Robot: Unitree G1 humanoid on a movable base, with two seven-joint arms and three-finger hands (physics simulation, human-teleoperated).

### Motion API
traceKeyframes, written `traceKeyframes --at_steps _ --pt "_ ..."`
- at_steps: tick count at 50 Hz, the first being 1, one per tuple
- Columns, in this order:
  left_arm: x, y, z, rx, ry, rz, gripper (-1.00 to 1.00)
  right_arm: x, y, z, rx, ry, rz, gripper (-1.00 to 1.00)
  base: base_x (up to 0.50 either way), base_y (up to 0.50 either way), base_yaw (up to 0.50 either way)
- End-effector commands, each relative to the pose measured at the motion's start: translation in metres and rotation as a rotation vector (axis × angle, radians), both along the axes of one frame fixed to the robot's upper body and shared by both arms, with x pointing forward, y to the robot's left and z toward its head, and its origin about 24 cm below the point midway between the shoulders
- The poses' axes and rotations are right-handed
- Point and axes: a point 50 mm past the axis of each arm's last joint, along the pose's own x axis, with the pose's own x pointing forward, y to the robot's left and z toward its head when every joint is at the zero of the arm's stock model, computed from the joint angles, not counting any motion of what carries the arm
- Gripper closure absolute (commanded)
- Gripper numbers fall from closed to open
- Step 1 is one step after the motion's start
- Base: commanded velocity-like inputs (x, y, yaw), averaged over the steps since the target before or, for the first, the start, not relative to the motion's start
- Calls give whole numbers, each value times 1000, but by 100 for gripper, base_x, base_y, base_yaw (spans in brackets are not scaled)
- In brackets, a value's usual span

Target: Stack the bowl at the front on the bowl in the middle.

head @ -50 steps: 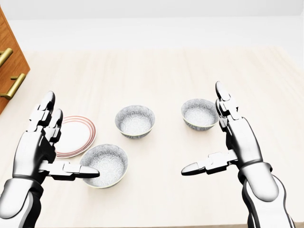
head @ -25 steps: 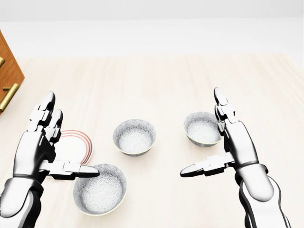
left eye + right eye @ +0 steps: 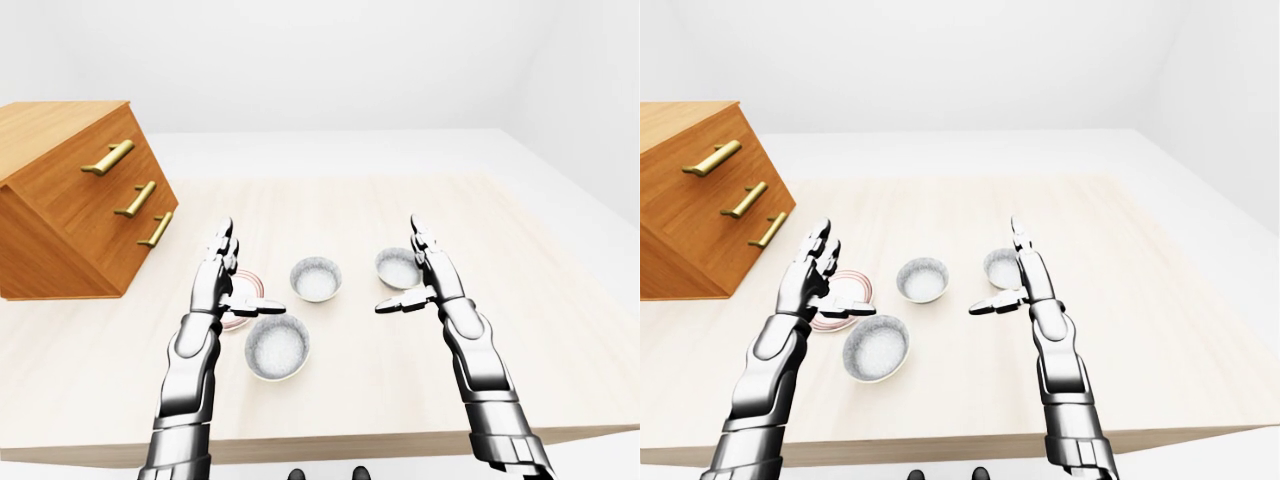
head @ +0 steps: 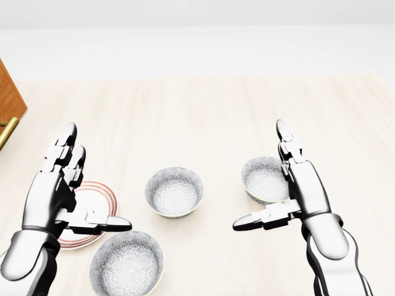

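- While both arms hang over the wooden table [image 4: 203, 117], neither hand grips anything.
- left hand [image 4: 58, 191]: fingers spread and straight, thumb out sideways; released. Sits over the red-rimmed plate [image 4: 99, 203] at about 8 o'clock in the head view.
- right hand [image 4: 290, 185]: same pose, fingers extended, thumb pointing toward centre; released. Its fingers overlap the right edge of the right bowl [image 4: 262, 179] in the head view; contact cannot be told.
- front bowl [image 4: 126, 265]: speckled, upright, at 7 o'clock in the head view, just below the left thumb, apart from the other bowls, not stacked.
- middle bowl [image 4: 174, 191]: upright, near centre, at roughly 1 o'clock from the front bowl, between the plate and the right bowl.
- plate lies flat at about 10 o'clock from the front bowl, partly hidden by the left hand.
- wooden drawer cabinet [image 3: 75, 195] with brass handles [image 3: 135, 198] stands at 10 o'clock in the left-eye view, well apart from the bowls.
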Motion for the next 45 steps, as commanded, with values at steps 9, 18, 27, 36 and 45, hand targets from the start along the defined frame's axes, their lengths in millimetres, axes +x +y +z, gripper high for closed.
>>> traceKeyframes --at_steps 9,18,27,36,45 --pt "1 -2 -5 0 22 -10 -100 0 -4 -4 -47 -5 -13 -100 2 0 0" --pt "-1 -1 -6 -5 23 -9 -100 1 -9 -9 -164 -33 -60 -100 5 0 0" --pt "-5 0 -5 -10 13 -9 -100 17 -10 -41 -679 2 -125 -100 0 0 0" --pt "-15 4 0 -15 -13 -7 -100 44 -2 -51 -860 46 -109 -100 0 0 0" --pt "-39 10 13 -20 -83 -11 -100 59 9 -58 -913 138 -59 -100 0 0 0"
